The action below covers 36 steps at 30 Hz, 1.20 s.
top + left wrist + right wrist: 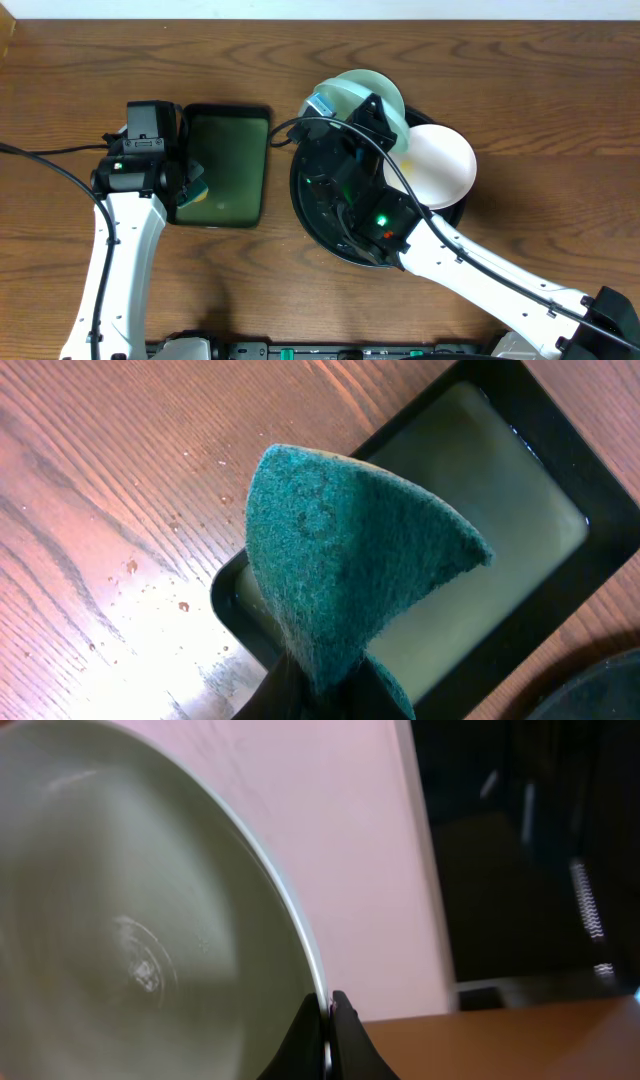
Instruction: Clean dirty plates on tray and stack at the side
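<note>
My right gripper (365,115) is shut on the rim of a pale mint plate (375,88) and holds it tilted on edge above the back of the round black tray (297,197). In the right wrist view the jaws (328,1018) pinch the plate's rim (130,940). A white plate (441,165) rests on the tray's right side. I see a second mint plate. My left gripper (188,186) is shut on a green scouring sponge (340,550) over the near left corner of the rectangular tray.
The rectangular black tray (226,108) with greenish liquid lies left of the round tray and also shows in the left wrist view (540,635). Water drops lie on the wood beside it. My right arm crosses the round tray from the front right. Cables trail at the left.
</note>
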Available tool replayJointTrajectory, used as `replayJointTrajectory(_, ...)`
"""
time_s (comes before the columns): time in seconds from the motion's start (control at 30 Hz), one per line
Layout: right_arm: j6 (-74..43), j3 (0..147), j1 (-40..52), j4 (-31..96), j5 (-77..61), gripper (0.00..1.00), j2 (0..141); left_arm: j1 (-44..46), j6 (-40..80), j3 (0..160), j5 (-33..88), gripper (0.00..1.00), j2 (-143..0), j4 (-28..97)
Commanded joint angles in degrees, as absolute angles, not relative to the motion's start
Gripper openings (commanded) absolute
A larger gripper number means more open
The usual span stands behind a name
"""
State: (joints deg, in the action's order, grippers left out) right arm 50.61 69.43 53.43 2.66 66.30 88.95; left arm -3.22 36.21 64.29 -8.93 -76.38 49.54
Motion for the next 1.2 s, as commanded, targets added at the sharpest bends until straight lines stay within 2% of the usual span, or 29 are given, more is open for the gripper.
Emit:
replayJointTrajectory(0.0,60.2,70.0,53.7,1.5,70.0,0.01,87.9,-3.5,35.6,64.0,-9.5,0.07,-76.0,49.7)
replayJointTrajectory(0.17,55.5,70.0,53.6,2.5,70.0,0.01,87.9,-3.5,35.1,64.0,-9.5,0.08,-76.0,49.9)
replayJointTrajectory(0.27,44.2,70.0,52.8,8.2,66.8,0.01,87.9,-3.5,34.5,64.0,-9.5,0.08,-76.0,50.1)
replayJointTrajectory(0.33,32.2,70.0,50.8,16.1,55.9,0.01,87.9,-3.5,34.5,64.0,-9.5,0.07,-76.0,50.3)
replayJointTrajectory(0.37,27.3,69.9,48.9,20.7,44.3,0.01,87.9,-3.5,34.5,64.0,-9.5,0.08,-76.0,50.3)
replayJointTrajectory(0.43,25.2,69.5,44.3,25.2,22.1,0.01,88.5,-3.5,34.1,64.0,-9.5,0.07,-76.0,50.3)
replayJointTrajectory(0.5,23.1,69.5,39.1,27.2,12.3,0.01,88.8,-3.5,34.1,64.0,-9.5,0.07,-76.0,50.4)
replayJointTrajectory(0.63,10.5,69.6,29.3,24.4,11.9,0.01,87.8,-3.5,34.1,64.0,-9.5,0.07,-76.0,50.4)
replayJointTrajectory(0.87,4.8,69.6,6.0,22.9,-12.3,0.01,88.2,-3.5,34.1,64.0,-9.5,0.07,-76.0,50.4)
replayJointTrajectory(1.17,-6.7,69.6,-20.6,21.8,-15.9,0.01,96.3,-3.5,34.1,64.0,-9.5,0.07,-76.0,50.3)
